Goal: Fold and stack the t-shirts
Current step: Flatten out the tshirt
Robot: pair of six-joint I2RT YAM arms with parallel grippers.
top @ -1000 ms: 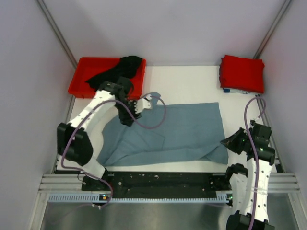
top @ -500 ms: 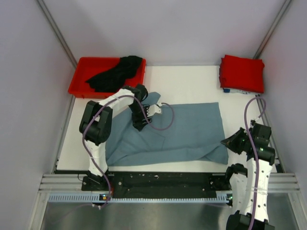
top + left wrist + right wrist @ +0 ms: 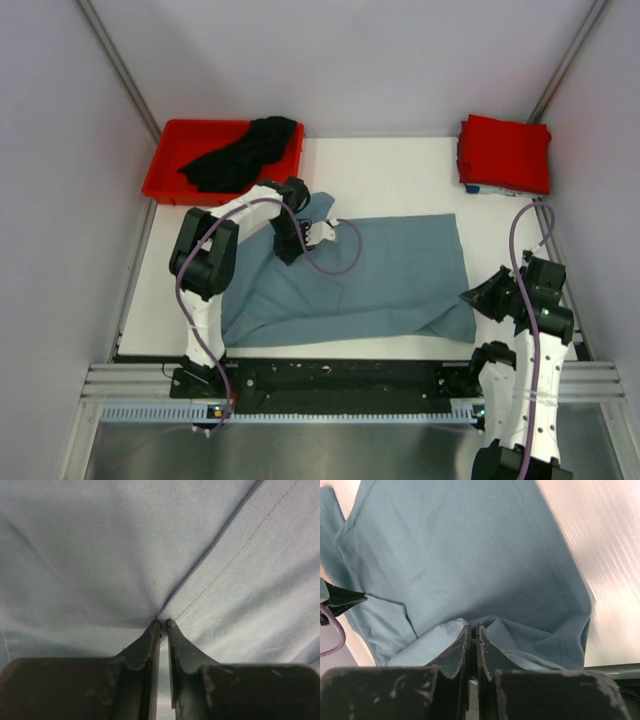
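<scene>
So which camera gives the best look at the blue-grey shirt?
The top external view: the whole grey-blue t-shirt shows there, outline and all. The left wrist view shows only close-up cloth gathered at the left tool; the right wrist view shows much of it, bunched at the right tool.

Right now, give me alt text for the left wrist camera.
The left gripper pinches a crease in the grey-blue t-shirt, which fills the frame. A stitched seam runs diagonally from the gripper toward the upper right.
</scene>
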